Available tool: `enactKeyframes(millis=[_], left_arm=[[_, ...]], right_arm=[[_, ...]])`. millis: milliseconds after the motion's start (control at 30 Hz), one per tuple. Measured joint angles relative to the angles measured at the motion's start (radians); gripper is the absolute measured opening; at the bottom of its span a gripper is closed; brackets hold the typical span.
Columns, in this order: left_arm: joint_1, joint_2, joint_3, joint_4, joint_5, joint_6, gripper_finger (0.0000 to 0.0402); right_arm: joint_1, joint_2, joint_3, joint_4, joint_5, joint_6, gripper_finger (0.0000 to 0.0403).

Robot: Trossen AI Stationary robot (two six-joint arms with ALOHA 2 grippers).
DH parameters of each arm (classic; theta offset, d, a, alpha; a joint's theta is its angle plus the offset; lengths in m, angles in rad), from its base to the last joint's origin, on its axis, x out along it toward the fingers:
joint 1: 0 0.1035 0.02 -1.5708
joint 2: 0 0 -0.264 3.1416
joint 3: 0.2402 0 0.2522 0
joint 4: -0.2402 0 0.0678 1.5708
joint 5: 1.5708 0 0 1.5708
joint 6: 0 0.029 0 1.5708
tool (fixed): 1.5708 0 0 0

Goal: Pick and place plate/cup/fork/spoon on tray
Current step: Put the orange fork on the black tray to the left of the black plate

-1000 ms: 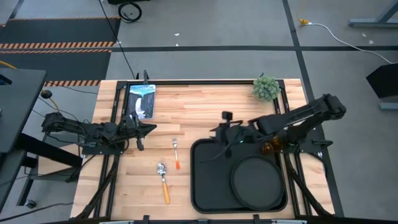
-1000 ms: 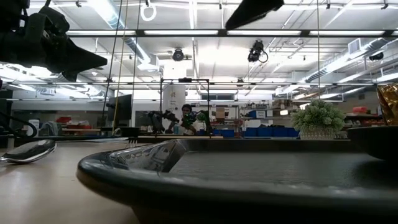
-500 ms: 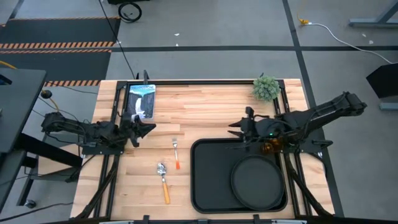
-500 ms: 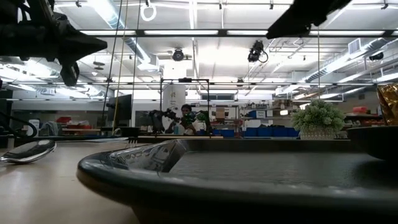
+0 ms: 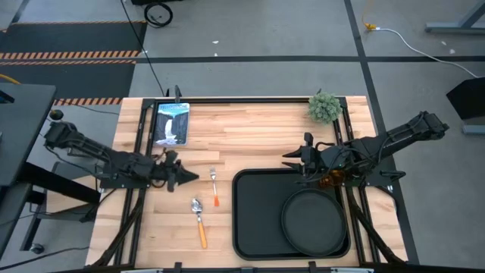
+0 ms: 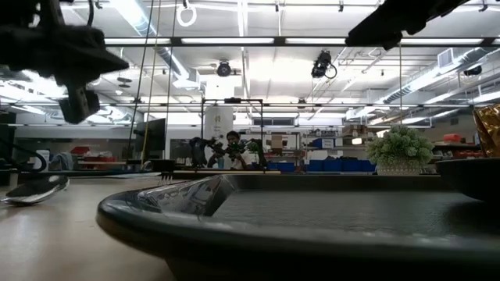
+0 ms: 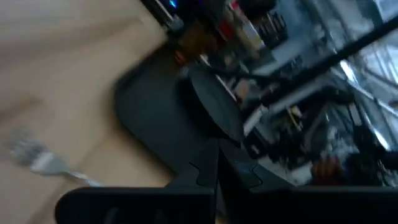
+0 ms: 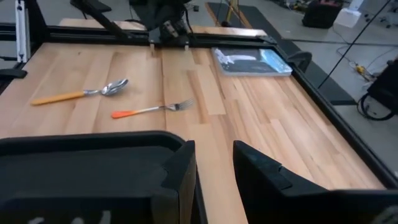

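Now the left tool (image 5: 182,175), pressed together, hovers beside the fork (image 5: 214,184). The right tool (image 5: 294,158) is slightly spread above the tray (image 5: 254,220) edge. The plate (image 5: 313,222) lies inside the tray.

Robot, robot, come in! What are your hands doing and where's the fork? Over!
Left gripper shut, near fork. Right gripper open, empty, over tray's far edge. Plate on tray; spoon, fork on table. Nothing blocking.
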Motion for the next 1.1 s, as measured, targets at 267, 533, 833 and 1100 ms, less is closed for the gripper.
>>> enactKeyframes(millis=[267,533,833,1100], left_arm=[[-0.098,0.294,0.271,-0.315,-0.066,-0.071,0.0011],[-0.113,0.619,0.601,-0.752,-0.11,-0.19,0.0011],[-0.079,0.857,0.783,-0.863,-0.122,0.006,0.0012],[-0.008,0.909,0.814,-0.871,-0.045,0.277,0.0013]], right_arm=[[0.001,0.002,0.0,0.022,0.021,-0.001,0.0114],[0.018,0.002,0.0,0.021,0.023,0.015,0.0114],[0.069,0.002,0.0,0.021,0.119,-0.021,0.0114],[0.073,0.004,0.0,0.028,0.139,0.007,0.0114]])
